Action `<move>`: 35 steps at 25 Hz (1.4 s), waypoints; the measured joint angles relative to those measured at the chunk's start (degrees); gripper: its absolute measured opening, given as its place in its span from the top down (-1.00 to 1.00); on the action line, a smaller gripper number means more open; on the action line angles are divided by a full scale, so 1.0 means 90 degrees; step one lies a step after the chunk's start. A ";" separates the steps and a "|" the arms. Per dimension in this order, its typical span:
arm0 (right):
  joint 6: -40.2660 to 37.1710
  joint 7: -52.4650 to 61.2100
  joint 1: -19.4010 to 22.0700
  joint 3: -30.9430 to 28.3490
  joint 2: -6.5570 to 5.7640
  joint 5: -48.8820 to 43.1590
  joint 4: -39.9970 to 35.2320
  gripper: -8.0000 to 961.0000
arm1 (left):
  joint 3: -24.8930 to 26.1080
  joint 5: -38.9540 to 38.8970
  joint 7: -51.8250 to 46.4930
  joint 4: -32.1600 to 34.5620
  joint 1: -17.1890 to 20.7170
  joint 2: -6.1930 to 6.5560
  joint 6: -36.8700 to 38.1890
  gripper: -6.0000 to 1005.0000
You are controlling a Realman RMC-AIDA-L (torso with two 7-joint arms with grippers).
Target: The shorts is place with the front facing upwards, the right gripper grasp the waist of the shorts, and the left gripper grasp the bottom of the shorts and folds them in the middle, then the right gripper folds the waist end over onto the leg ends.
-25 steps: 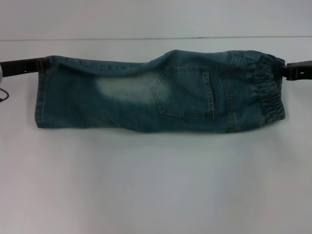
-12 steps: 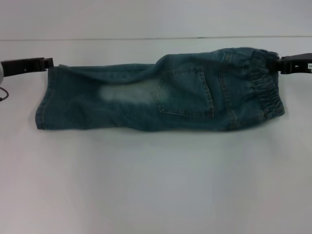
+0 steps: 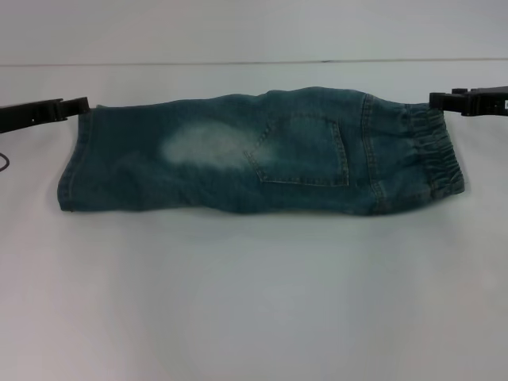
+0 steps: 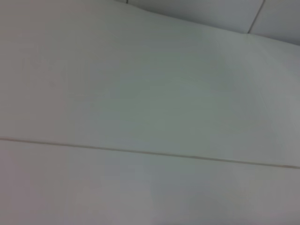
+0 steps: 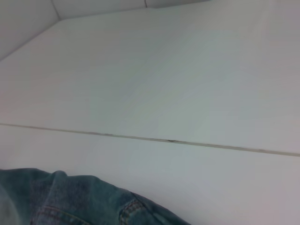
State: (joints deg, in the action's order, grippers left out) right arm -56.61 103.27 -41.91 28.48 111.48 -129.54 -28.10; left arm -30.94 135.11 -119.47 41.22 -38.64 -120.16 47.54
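Denim shorts (image 3: 262, 155) are lying flat on the white desk (image 3: 254, 302), folded lengthwise, pocket side up. The left gripper (image 3: 79, 105) is being held just beside the leg-end far corner of the shorts; the right gripper (image 3: 438, 99) just beside the waistband far corner. Jaws appear released from the cloth; their state cannot be told. Denim (image 5: 70, 199) is showing in the right wrist view.

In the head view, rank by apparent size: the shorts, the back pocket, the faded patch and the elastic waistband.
1. Denim shorts, by far the largest.
2. Back pocket.
3. Faded patch, close to the pocket; unsure.
4. Elastic waistband, similar too; its far edge is hard to trace.
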 joint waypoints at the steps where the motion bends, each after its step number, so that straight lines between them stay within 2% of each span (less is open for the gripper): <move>1: 0.0001 0.0009 0.0001 -0.0001 -0.0001 0.0000 -0.0002 0.14 | -0.0001 -0.0094 0.0055 0.0010 0.0032 -0.0001 0.0036 -0.02; 5: -0.0171 0.0119 0.0031 -0.0043 -0.0040 0.0000 -0.0065 -0.23 | -0.0009 -0.0790 0.0628 0.0082 0.0238 -0.0021 0.0448 -0.37; 10: -0.0967 0.0757 0.0118 -0.0031 -0.0250 -0.0005 -0.0377 -0.50 | 0.0008 -0.1759 0.1838 0.0158 0.0540 -0.0053 0.1608 -0.75; 17: -0.2300 0.2339 0.0198 0.0020 -0.0684 -0.0048 -0.0808 -0.86 | -0.0013 -0.1976 0.3503 0.0165 0.0773 -0.0213 0.3307 -0.78; 20: -0.2657 0.2810 0.0226 0.0048 -0.0749 -0.0167 -0.1099 -0.96 | -0.0018 -0.1981 0.3910 0.0159 0.0827 -0.0247 0.3734 -0.78; 24: -0.2943 0.3462 0.0170 0.0252 -0.0775 -0.0513 -0.1407 -0.96 | -0.0139 -0.1960 0.4235 0.0121 0.0838 -0.0284 0.4002 -0.78; 27: -0.3042 0.3817 0.0041 0.0555 -0.0744 -0.0875 -0.1486 -0.96 | -0.0508 -0.1947 0.4280 0.0119 0.0816 -0.0333 0.3866 -0.78; 30: -0.2984 0.3981 -0.0133 0.0858 -0.0649 -0.1314 -0.1448 -0.96 | -0.0833 -0.1956 0.4285 0.0141 0.0791 -0.0387 0.3694 -0.78; 35: -0.2772 0.4037 -0.0232 0.1146 -0.0476 -0.1610 -0.1428 -0.96 | -0.0972 -0.1984 0.4287 0.0111 0.0720 -0.0401 0.3572 -0.78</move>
State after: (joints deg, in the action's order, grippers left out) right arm -81.57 139.60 -44.00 38.80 107.20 -144.03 -40.95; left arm -39.69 117.25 -80.89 42.22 -32.16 -123.77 79.68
